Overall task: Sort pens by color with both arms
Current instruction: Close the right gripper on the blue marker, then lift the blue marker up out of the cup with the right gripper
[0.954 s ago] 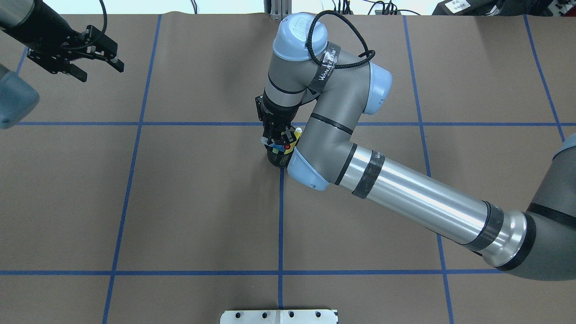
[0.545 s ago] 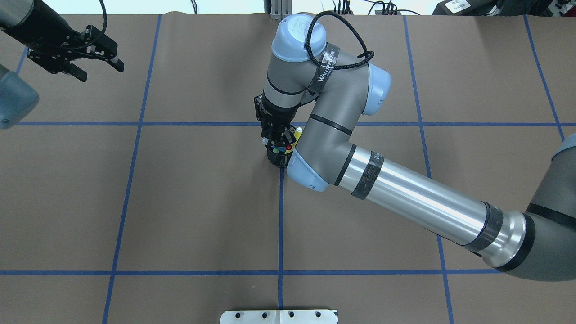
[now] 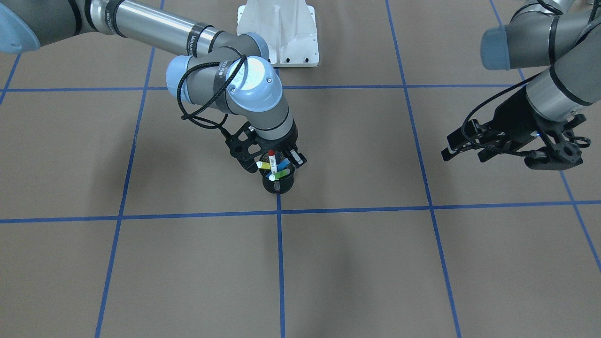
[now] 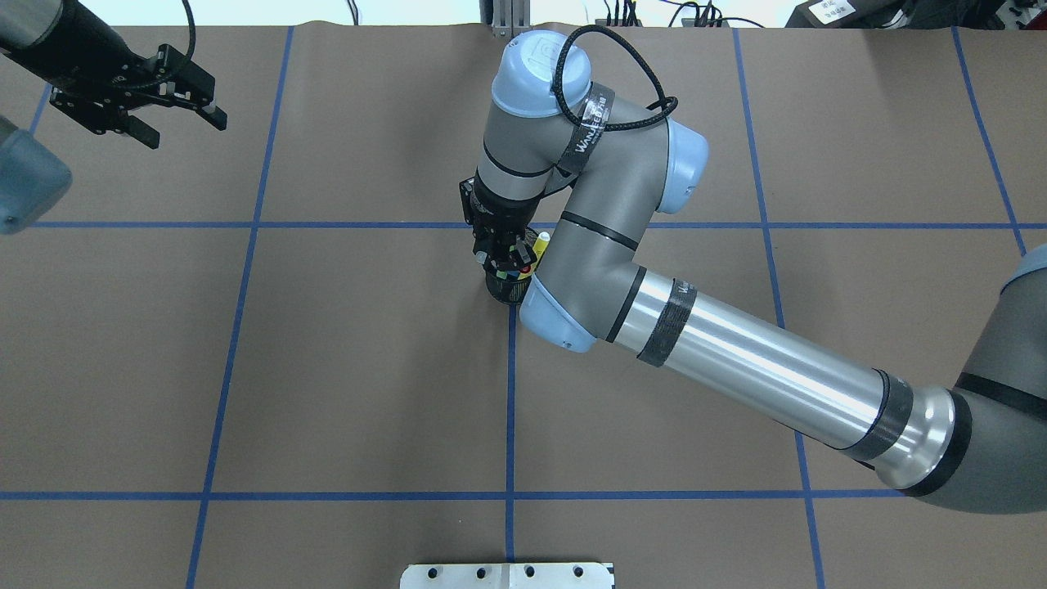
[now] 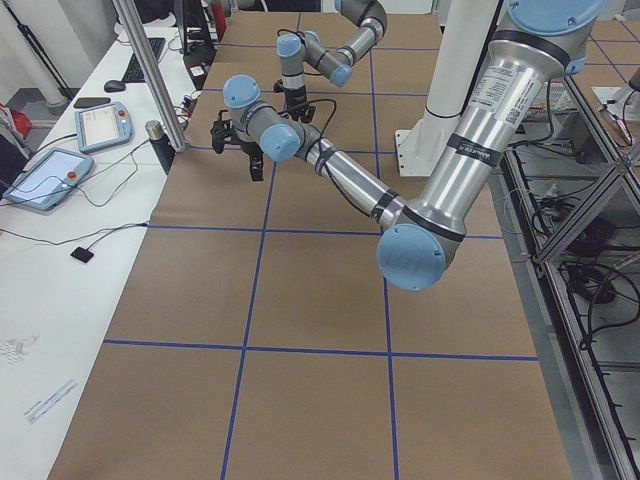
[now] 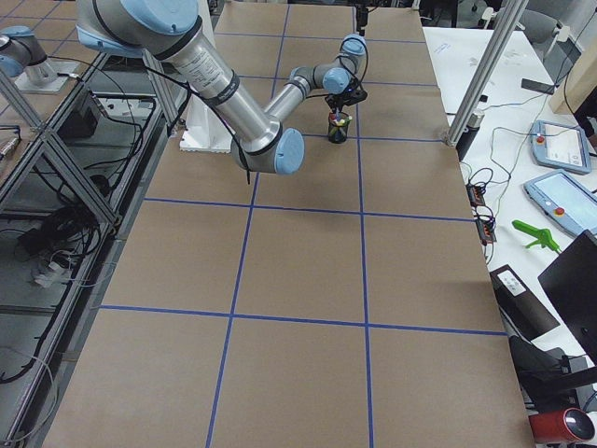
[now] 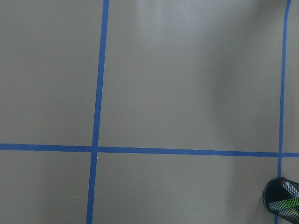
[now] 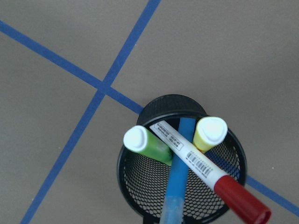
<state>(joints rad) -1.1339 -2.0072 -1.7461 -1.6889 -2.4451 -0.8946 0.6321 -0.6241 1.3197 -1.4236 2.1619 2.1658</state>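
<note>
Item one, the pens, all four unsorted: you find them bunched in the black mesh cup [image 8: 140, 184] at the centre of the counter [image 4: 327, 368], just beside a crossing of blue tape lines. In the right wrist view the green pen [image 8: 147, 144] leans to the upper left and the yellow pen [image 8: 210, 133] to the upper right. The blue pen [image 8: 180, 172] runs down the middle, and the white pen with red cap [image 8: 201, 161] lies slanted across it, cap toward the lower right. Item two, the right gripper [image 3: 273, 163]: it hangs directly over the cup mouth, jaws apart on either side of the pen tops and holding nothing, likely so placed to pinch one pen. Item three, the left gripper [image 4: 190, 129]: at the upper left of the overhead frame, well apart from the cup, spread wide and empty, probably parked clear so that the arms do not crowd each other.
</note>
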